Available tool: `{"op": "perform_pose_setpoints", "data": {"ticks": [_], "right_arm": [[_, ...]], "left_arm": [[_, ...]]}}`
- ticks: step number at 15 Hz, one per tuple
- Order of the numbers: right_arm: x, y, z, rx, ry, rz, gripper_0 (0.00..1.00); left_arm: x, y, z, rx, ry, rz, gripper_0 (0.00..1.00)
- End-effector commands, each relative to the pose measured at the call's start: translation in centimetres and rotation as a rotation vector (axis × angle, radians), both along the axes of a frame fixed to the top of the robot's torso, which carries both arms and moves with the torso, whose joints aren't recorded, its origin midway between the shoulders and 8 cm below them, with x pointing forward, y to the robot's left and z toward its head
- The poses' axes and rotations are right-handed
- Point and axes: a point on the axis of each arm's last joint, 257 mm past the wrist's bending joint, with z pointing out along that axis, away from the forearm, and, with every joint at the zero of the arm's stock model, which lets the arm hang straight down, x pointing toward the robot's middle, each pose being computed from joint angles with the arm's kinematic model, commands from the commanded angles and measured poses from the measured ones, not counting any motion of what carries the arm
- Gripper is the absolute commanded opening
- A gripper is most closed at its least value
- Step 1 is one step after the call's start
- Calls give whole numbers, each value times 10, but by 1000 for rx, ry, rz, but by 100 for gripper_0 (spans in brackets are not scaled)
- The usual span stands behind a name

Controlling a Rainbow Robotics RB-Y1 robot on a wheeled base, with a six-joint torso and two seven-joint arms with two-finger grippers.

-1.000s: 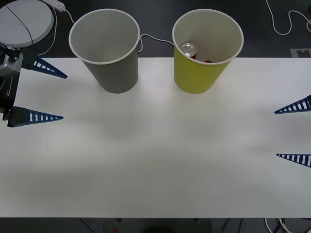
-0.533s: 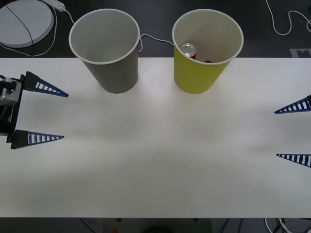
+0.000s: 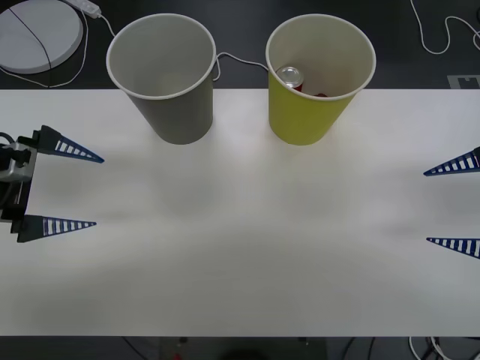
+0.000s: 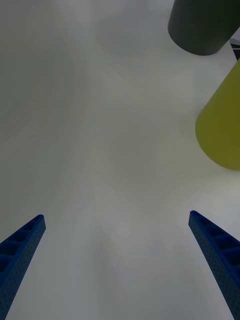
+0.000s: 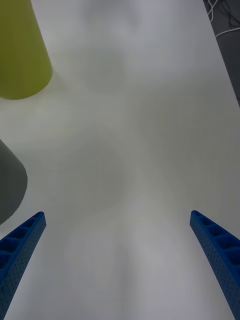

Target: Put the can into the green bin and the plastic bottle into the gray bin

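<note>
Left gripper (image 3: pixel 60 189) seen at table's (image 3: pixel 240 247) 9 o'clock edge, fingers spread, nothing held. Right gripper (image 3: pixel 454 204) seen at 3 o'clock edge, likewise spread, empty. Gray bin (image 3: pixel 166 82) stands upright at 11 o'clock, nearer left gripper, interior seen bare. Green bin (image 3: pixel 315 82) upright at 1 o'clock, can (image 3: pixel 289 76) lodged inside against near wall. Plastic bottle location cannot be told; next move judged unclear.

Matt white worktop (image 3: pixel 247 247); matt paper-like green bin (image 3: pixel 307 116) and gray bin (image 3: pixel 178 112); shiny metal can (image 3: pixel 289 76) top.
</note>
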Motion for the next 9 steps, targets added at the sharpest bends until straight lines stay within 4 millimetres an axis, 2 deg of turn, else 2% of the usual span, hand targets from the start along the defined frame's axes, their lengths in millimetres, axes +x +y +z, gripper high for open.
{"op": "perform_pose_setpoints", "data": {"ticks": [1,9], "right_arm": [[0,0,0,0,0,0,100],[0,0,0,0,0,0,100]], "left_arm": [[-4,-3,-5,-2,9,-11,100],[-4,-4,-9,3,12,-15,100]]}}
